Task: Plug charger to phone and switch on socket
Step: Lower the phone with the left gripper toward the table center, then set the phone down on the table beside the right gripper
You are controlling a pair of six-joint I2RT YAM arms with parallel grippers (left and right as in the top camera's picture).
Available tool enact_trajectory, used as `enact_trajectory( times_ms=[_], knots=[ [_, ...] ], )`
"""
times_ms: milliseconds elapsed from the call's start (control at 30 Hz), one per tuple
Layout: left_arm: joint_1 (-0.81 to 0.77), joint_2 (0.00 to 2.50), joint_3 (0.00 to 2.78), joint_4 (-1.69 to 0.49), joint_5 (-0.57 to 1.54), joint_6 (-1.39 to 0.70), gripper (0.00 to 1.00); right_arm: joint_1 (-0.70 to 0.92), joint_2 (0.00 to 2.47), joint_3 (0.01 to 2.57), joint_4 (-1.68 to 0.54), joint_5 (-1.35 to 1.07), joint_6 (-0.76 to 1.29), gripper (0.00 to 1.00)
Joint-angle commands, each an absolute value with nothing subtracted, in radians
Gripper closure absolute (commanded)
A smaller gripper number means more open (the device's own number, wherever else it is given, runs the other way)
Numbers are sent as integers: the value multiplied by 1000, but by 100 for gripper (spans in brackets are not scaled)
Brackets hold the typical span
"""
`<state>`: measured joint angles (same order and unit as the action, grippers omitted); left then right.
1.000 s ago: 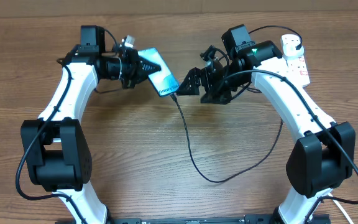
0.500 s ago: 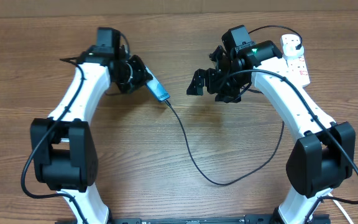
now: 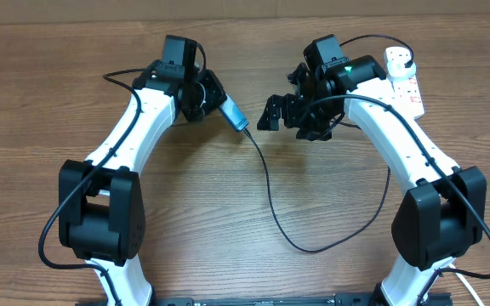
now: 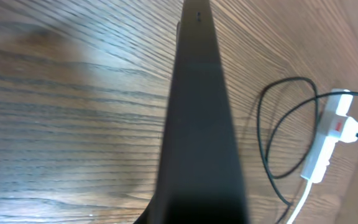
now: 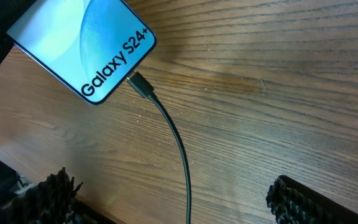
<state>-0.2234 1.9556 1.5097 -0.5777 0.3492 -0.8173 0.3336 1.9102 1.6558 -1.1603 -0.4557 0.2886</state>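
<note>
Firstly, at the left of the wooden table [image 3: 41,102], the left arm reached up and inward from its base, and the left gripper [image 3: 218,104] was clamped narrowly on the phone [image 3: 235,116], holding it clear of the tabletop. From overhead the phone showed only as a thin teal sliver slanting down to the right, so it was turned nearly on edge. The left wrist camera looked straight along its dark side [image 4: 197,124], with wood grain on both sides of it. The right wrist camera caught the lit screen [image 5: 82,43] with the words "Galaxy S24+". The small connector [image 5: 140,84] of the charger [image 3: 270,200] met the phone's lower edge beneath that text and looked seated there. From that point the thin black cable ran down the middle of the table, curved into a wide loop near the front, and climbed back to the right until it passed under the right arm, where its path could not be followed. Just to the right of the phone, apart from it, the right gripper [image 3: 289,123] hung over the table with its jaws spread wide and nothing between them, its ridged fingers [image 5: 309,199] on either side of the cable. Farthest right, the socket [image 3: 405,81] lay flat near the table's back edge, its red switch marks showing, though whether they were on could not be told.
</note>
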Motion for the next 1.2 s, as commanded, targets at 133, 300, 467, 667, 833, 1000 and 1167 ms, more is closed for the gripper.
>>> enact_trajectory(
  times_ms=[133,300,467,667,833,1000,1167],
  knots=[
    [-229,1983,1514,-505,579,-831,96,325,1874,1682,-1157,-530,295,0],
    [-229,2038,1514,-448,650,-836,95,325,1874,1682,-1160,-552,292,0],
    [-229,2109,1514,-355,762,-834,96,325,1874,1682,-1168,-552,291,0],
    [-230,2185,1514,-264,834,-846,96,325,1874,1682,-1168,-552,288,0],
    [-230,2225,1514,-260,836,-861,96,325,1874,1682,-1168,-552,288,0],
    [-234,2252,1514,-260,822,-863,96,325,1874,1682,-1168,-552,288,0],
    [-236,2284,1514,-260,812,-870,95,325,1874,1682,-1168,-552,288,0]
  ],
)
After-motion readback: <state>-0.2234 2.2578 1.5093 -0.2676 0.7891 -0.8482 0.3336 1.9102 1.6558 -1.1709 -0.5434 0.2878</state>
